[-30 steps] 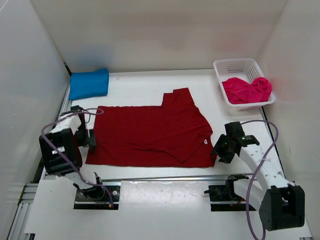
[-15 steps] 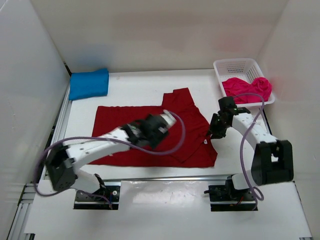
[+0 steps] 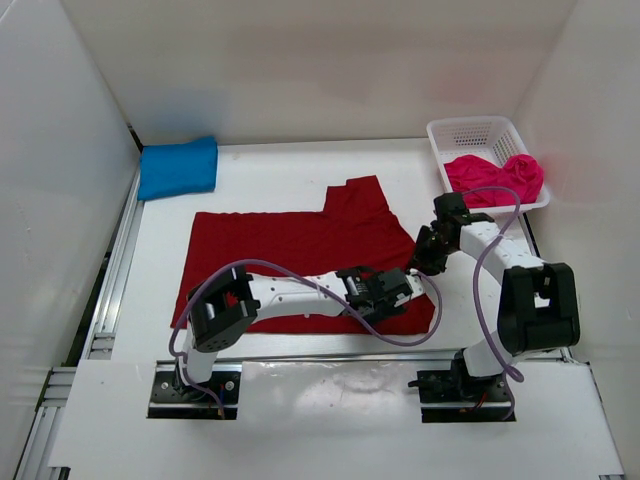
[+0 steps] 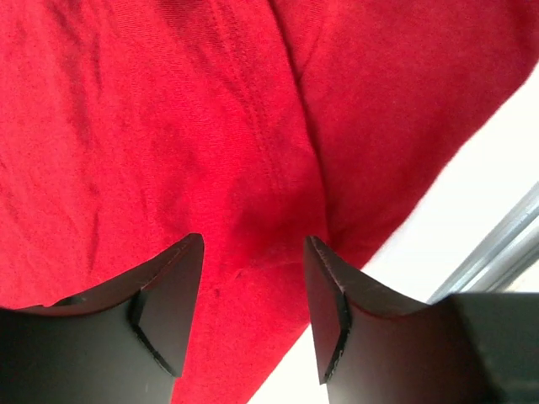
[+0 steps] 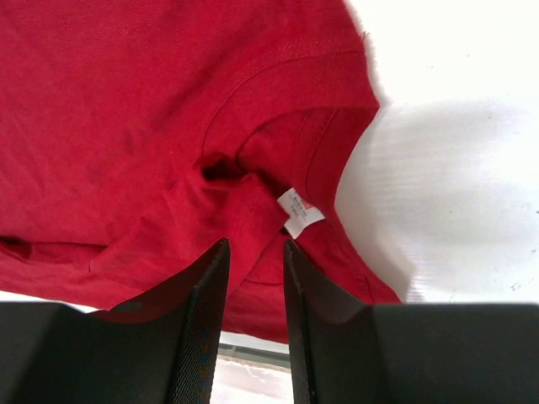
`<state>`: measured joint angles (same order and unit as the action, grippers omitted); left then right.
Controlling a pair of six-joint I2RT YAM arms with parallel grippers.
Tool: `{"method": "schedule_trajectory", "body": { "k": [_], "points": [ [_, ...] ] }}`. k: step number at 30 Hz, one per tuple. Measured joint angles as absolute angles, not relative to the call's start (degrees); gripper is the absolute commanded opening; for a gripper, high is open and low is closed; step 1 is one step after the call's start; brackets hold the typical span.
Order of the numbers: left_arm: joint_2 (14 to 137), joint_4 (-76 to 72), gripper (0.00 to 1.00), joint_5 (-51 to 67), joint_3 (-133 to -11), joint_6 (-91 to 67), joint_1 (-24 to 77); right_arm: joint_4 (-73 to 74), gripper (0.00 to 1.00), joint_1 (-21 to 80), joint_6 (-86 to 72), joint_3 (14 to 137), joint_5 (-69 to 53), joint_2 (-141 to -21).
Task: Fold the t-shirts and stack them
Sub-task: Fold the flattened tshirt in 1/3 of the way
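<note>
From above, the dark red t-shirt [image 3: 290, 255] lies spread flat in the middle, the folded blue t-shirt [image 3: 178, 167] far left and the pink t-shirt [image 3: 493, 180] in the white basket [image 3: 470, 128]; the left wrist view shows the left gripper [image 4: 253, 252] unclenched over the red cloth's edge, and the right wrist view shows the right gripper [image 5: 256, 252] part open over its collar beside the white label [image 5: 300, 210].

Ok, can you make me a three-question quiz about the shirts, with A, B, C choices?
1. Where is the pink shirt? A in the white basket; B on the floor; C on a robot arm.
2. How many shirts are there? A two; B three; C five.
3. The red shirt is: A spread out on the table; B rolled into a ball; C hanging up.

Answers: 1 A, it lies crumpled inside the basket. 2 B, pink, red and the blue shirt at the far left. 3 A, it lies mostly flat.
</note>
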<state>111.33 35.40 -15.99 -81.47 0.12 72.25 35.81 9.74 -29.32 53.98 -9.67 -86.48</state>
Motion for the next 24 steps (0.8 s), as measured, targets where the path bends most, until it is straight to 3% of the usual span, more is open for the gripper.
{"method": "schedule_trajectory", "body": {
  "k": [13, 17, 22, 24],
  "points": [
    [111.33, 36.23, 0.59, -14.02, -77.73, 0.10, 75.26, 35.79, 0.38, 9.39, -28.62, 55.42, -10.70, -88.60],
    [111.33, 36.34, 0.47, -13.91, -77.76, 0.01, 75.50, 35.73, 0.40, 10.11, -28.51, 55.29, -10.41, -88.60],
    [111.33, 36.45, 0.47, -14.37, -77.89, 0.08, 75.44, 35.18, 0.40, 11.16, -28.51, 54.33, -9.54, -88.60],
    [111.39, 36.47, 0.56, -14.48, -77.97, 0.10, 75.46, 35.00, 0.40, 11.29, -28.51, 53.76, -8.93, -88.60]
  ]
}}
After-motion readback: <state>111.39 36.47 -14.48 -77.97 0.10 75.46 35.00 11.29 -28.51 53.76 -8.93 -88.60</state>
